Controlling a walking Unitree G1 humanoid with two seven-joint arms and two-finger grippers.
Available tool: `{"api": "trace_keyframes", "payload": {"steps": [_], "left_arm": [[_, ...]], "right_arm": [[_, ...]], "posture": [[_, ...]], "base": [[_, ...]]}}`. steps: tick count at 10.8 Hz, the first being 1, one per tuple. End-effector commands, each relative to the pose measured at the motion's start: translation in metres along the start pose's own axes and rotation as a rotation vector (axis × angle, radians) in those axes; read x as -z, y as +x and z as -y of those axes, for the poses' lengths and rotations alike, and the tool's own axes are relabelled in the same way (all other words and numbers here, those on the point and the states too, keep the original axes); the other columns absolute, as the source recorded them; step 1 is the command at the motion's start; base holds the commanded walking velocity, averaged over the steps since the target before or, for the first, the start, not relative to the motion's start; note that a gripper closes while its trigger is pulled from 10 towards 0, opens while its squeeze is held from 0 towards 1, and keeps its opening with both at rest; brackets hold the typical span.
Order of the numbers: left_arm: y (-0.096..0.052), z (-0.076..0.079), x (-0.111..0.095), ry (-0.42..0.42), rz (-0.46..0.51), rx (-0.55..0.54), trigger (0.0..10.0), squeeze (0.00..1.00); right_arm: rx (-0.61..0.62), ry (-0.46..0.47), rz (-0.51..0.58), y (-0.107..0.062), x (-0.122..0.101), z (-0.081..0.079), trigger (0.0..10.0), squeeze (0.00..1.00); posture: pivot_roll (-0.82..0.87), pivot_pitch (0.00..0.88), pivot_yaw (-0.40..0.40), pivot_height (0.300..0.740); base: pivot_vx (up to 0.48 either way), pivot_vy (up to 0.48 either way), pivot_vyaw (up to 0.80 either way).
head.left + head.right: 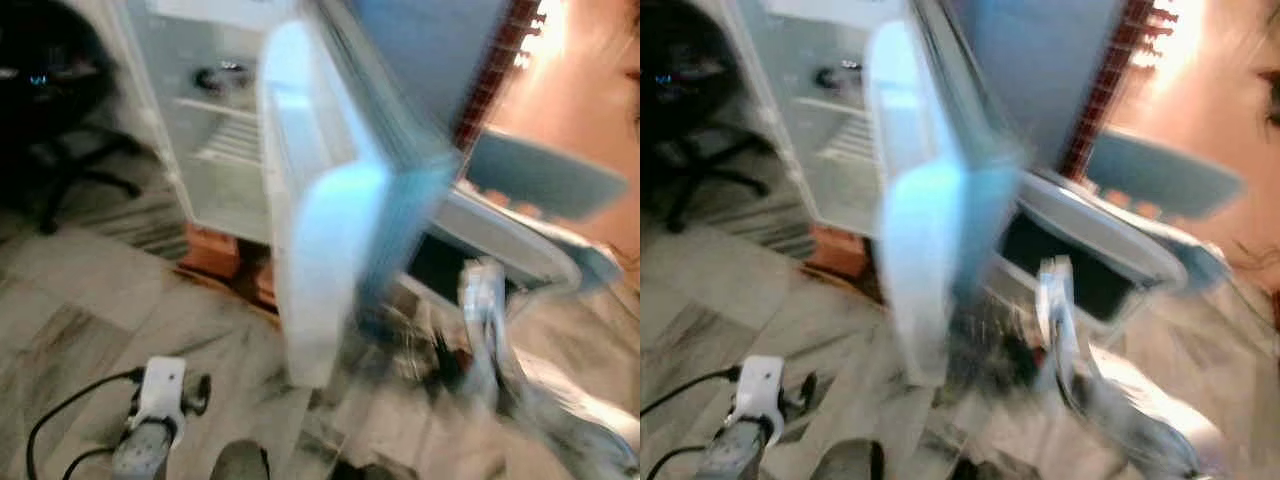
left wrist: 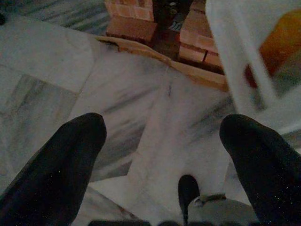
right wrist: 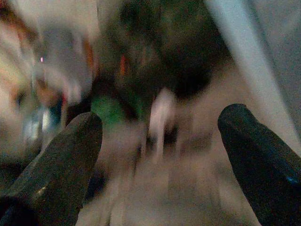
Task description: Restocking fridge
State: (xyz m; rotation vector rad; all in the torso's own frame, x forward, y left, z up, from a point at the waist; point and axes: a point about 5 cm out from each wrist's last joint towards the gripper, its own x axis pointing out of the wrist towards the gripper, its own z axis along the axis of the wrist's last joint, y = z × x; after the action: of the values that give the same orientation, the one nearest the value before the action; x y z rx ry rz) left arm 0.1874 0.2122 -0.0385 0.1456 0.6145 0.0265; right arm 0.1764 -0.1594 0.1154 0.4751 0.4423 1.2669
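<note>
We stand on a pale marble floor (image 1: 70, 290) veined with grey, and the head views are smeared with motion blur. In the left eye view, a black office chair (image 1: 55, 110) sits at the far left. Ahead of us is the fridge (image 1: 215, 130), its white interior exposed, with wire shelves and a dark item on the upper shelf that we cannot identify. The fridge door (image 1: 320, 210) stands swung wide toward us, its white inner liner facing left. The cabinet rests on red bricks (image 1: 215, 252). Low on the left, our left arm (image 1: 155, 410) shows a white wrist piece with a black cable running off it. On the right, the silver right arm (image 1: 490, 330) reaches forward past the door edge, too blurred to read in detail. Behind it lies a white and blue-grey object we cannot name.

The right eye view gives the same scene, shifted slightly.

In the left wrist view, the left end effector (image 2: 162, 155) hangs over the floor, its two black fingers (image 2: 61, 160) spread well apart with nothing between them. Beyond them we see the bricks under the fridge, a wooden strip on the floor, and the bottom corner of the door.

In the right wrist view, the right end effector (image 3: 160, 150) also has its fingers (image 3: 66, 155) spread and empty. Everything ahead is blurred: dark and coloured shapes, and a pale blue-white edge.
</note>
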Motion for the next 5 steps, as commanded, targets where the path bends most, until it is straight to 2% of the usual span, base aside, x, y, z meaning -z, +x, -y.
{"api": "trace_keyframes", "payload": {"steps": [1, 2, 3, 4, 5], "left_arm": [[0.000, -0.002, 0.011, -0.002, -0.030, 0.001, 10.0, 0.00], [0.001, -0.001, 0.019, -0.002, -0.048, 0.000, 10.0, 0.00], [0.003, -0.001, 0.024, -0.003, -0.065, 0.000, 10.0, 0.00], [0.005, -0.001, 0.027, 0.000, -0.082, 0.001, 10.0, 0.00], [0.008, -0.002, 0.028, 0.039, -0.084, -0.003, 10.0, 0.00]], "right_arm": [[-0.049, -0.012, -0.125, -0.009, 0.014, -0.004, 10.0, 0.00], [-0.015, -0.022, -0.228, -0.023, 0.024, 0.002, 10.0, 0.00], [0.066, -0.092, -0.339, -0.038, 0.031, 0.016, 10.0, 0.00], [0.256, -0.199, -0.350, -0.047, 0.028, 0.046, 10.0, 0.00], [0.519, -0.334, -0.261, -0.044, 0.010, 0.080, 10.0, 0.00]], "posture": [[0.13, 0.083, -0.058, 0.740], [0.13, 0.084, -0.060, 0.740], [0.13, 0.083, -0.060, 0.740], [0.13, 0.081, -0.060, 0.740], [0.14, 0.079, -0.059, 0.740]], "base": [[0.000, 0.000, 0.00], [0.000, 0.000, 0.00], [0.000, 0.000, 0.00], [0.000, 0.000, 0.00], [0.000, 0.000, 0.00]]}}
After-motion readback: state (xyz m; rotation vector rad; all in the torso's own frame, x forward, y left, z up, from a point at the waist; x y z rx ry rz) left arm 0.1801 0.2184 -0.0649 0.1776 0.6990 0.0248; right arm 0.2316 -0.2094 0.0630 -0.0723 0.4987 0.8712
